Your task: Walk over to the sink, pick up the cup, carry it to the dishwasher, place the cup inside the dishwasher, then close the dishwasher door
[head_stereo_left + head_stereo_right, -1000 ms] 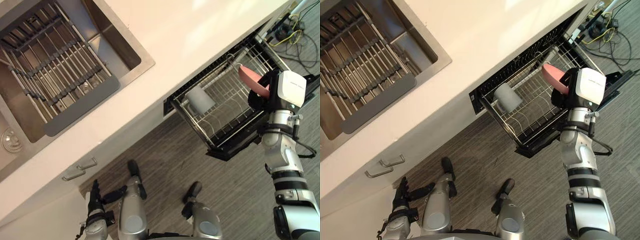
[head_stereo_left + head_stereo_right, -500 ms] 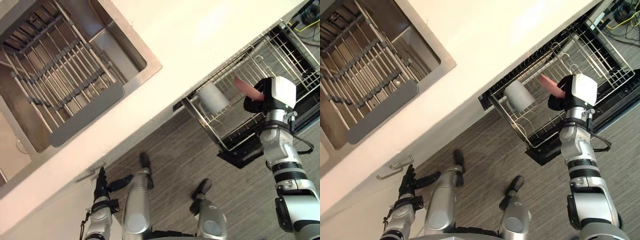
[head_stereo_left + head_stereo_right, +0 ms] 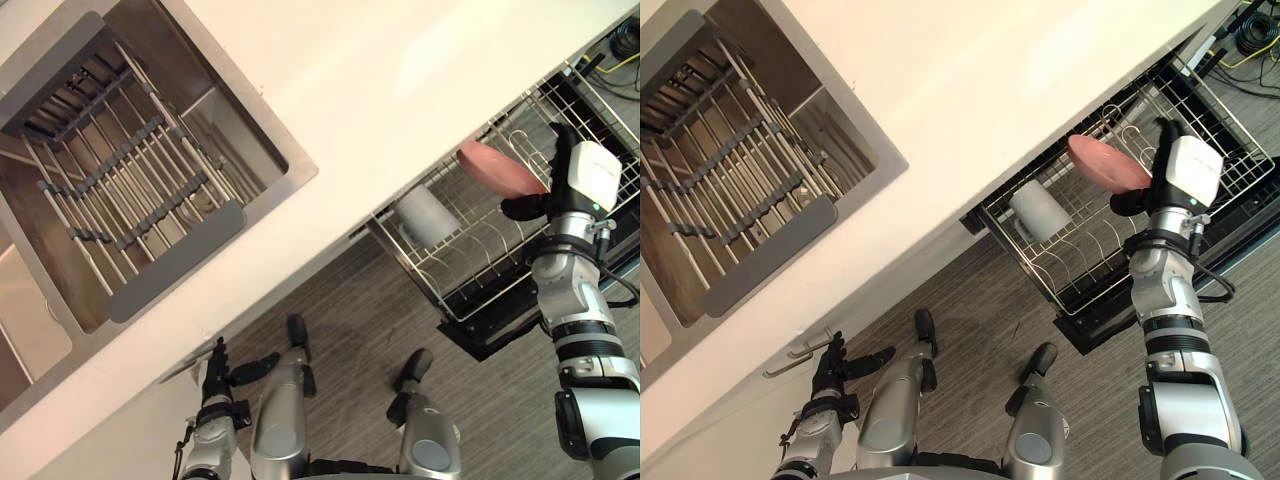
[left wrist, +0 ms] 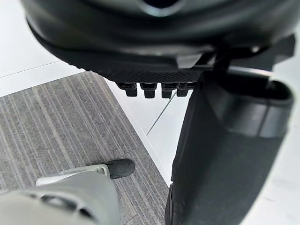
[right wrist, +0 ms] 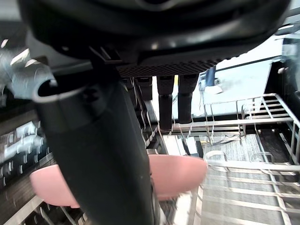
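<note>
A pink plate (image 3: 498, 168) hangs tilted over the pulled-out dishwasher rack (image 3: 470, 275), its side against the palm side of my right hand (image 3: 566, 160). In the right wrist view the fingers (image 5: 169, 101) reach out straight past the pink plate (image 5: 180, 174) and the thumb stands in front of it. I cannot tell whether the plate still rests on the hand. My left hand (image 3: 216, 372) hangs low by the cabinet front, fingers straight.
A grey cup (image 3: 427, 215) lies in the rack's near corner. The steel sink (image 3: 255, 120) with a grey drying rack (image 3: 150, 215) is set in the pale counter (image 3: 400, 90). Cables lie on the floor at the far right (image 3: 625, 50).
My right hand's fingers have straightened from their curl round the pink plate, and the hand has sunk a little over the rack. The camera has shifted, so the whole scene has slid.
</note>
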